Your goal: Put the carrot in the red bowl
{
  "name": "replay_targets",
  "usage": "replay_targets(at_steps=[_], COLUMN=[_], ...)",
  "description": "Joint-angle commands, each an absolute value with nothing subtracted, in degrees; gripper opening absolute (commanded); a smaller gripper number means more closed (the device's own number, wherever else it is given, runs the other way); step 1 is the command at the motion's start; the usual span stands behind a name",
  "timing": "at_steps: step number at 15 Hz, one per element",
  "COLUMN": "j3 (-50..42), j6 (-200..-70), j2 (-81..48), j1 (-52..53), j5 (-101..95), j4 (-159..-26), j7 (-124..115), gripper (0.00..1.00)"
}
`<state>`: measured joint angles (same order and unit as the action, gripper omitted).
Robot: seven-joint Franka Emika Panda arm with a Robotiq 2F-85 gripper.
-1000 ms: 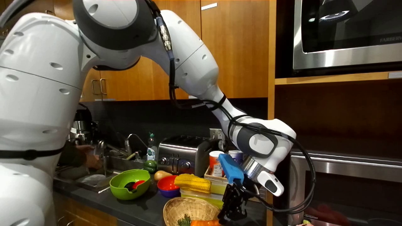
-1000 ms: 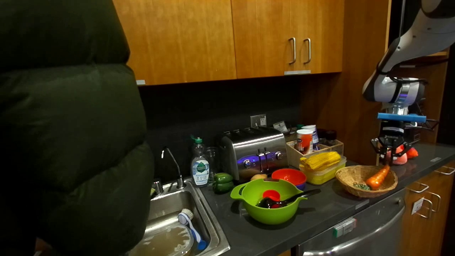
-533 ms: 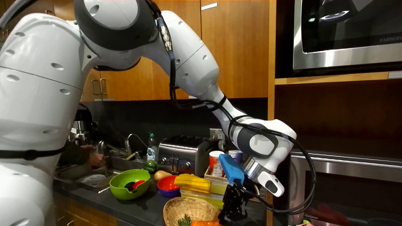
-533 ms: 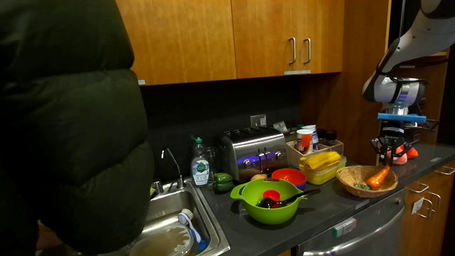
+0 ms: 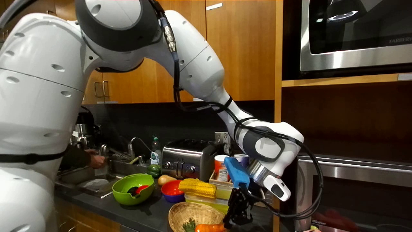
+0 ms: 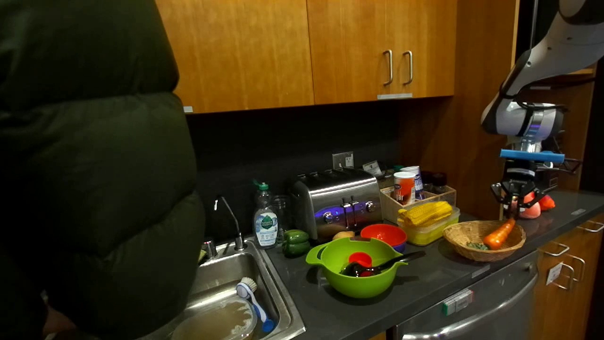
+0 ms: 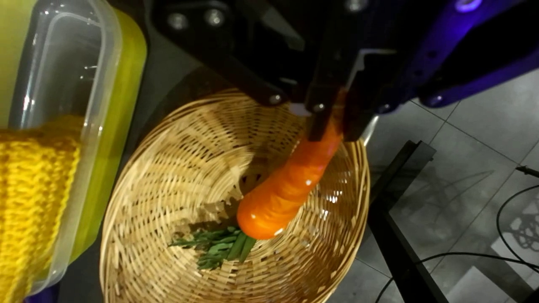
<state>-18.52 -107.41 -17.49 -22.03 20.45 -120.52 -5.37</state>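
Observation:
The orange carrot (image 7: pixel 278 198) leans in the woven basket (image 7: pixel 139 202), its thick end low near its green leaves and its thin end raised. It also shows in both exterior views (image 5: pixel 210 228) (image 6: pixel 500 235). My gripper (image 7: pixel 332 130) is over the basket's rim side, with its black fingers closed on both sides of the carrot's thin end. It also shows in an exterior view (image 6: pixel 514 212). The red bowl (image 5: pixel 172 188) sits on a purple bowl. In an exterior view the red bowl (image 6: pixel 383 232) stands behind the green bowl. It is out of the wrist view.
The lime-green bowl (image 6: pixel 361 285) holds a black utensil and a small red item. Yellow corn (image 6: pixel 427 213) lies on a lidded yellow container (image 6: pixel 427 234) between basket and red bowl. A toaster (image 6: pixel 335 203) and a wooden box stand behind. A person is at the sink.
My gripper has shifted very slightly. The carrot and the basket have moved a little with it, toward the left in an exterior view. The person's hands have moved at the sink.

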Motion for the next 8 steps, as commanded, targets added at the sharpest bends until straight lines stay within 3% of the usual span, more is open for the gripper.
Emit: replay_targets(at_steps=[1, 8], j3=[-17.9, -18.2], j6=[-106.2, -106.0], j2=[-14.8, -10.9], j1=[-21.3, -21.3], j5=[20.8, 20.9], j4=[-120.6, -121.5], j7=[-5.8, -4.8], gripper=[0.04, 0.04])
